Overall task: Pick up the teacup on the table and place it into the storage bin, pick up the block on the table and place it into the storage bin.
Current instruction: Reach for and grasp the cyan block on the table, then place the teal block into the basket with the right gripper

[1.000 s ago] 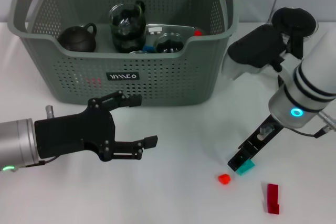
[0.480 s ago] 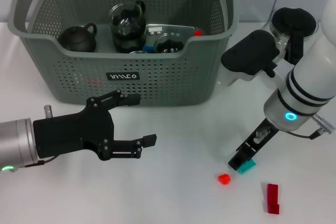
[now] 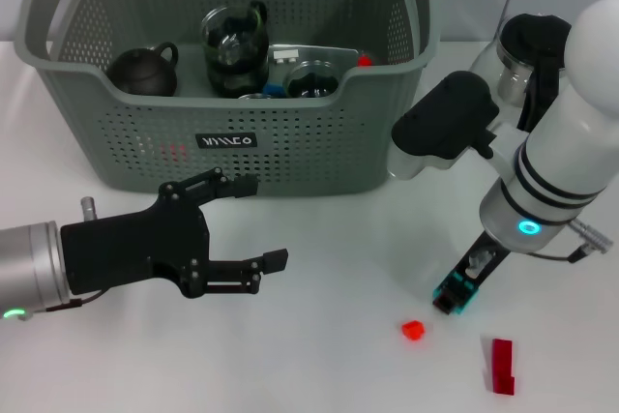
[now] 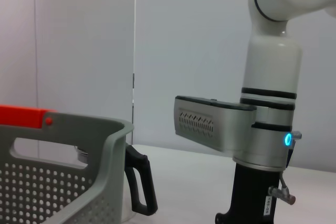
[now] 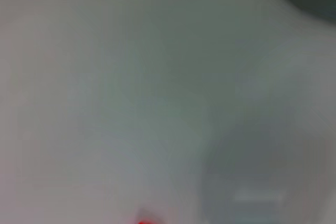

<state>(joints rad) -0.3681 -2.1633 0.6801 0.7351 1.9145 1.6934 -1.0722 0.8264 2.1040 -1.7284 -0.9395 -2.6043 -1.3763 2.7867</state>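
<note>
A small teal block (image 3: 457, 293) sits low over the white table at the right, between the fingers of my right gripper (image 3: 451, 297), which is closing on it. The grey-green storage bin (image 3: 319, 147) stands at the back of the table. Inside it a round glass teacup (image 3: 311, 79) lies beside a dark teapot (image 3: 141, 71) and a glass pot (image 3: 235, 44). My left gripper (image 3: 263, 222) hangs open in front of the bin, holding nothing. The left wrist view shows the bin's corner (image 4: 68, 177) and my right arm (image 4: 262, 150).
A small red block (image 3: 413, 329) and a dark red bar (image 3: 502, 366) lie on the table near the teal block. A glass jug with a black handle (image 3: 534, 53) stands right of the bin, behind my right arm. A red speck (image 5: 144, 219) shows in the right wrist view.
My right arm moved down and its gripper began closing over the teal block, which now sits slightly higher in the view. The left arm has not moved.
</note>
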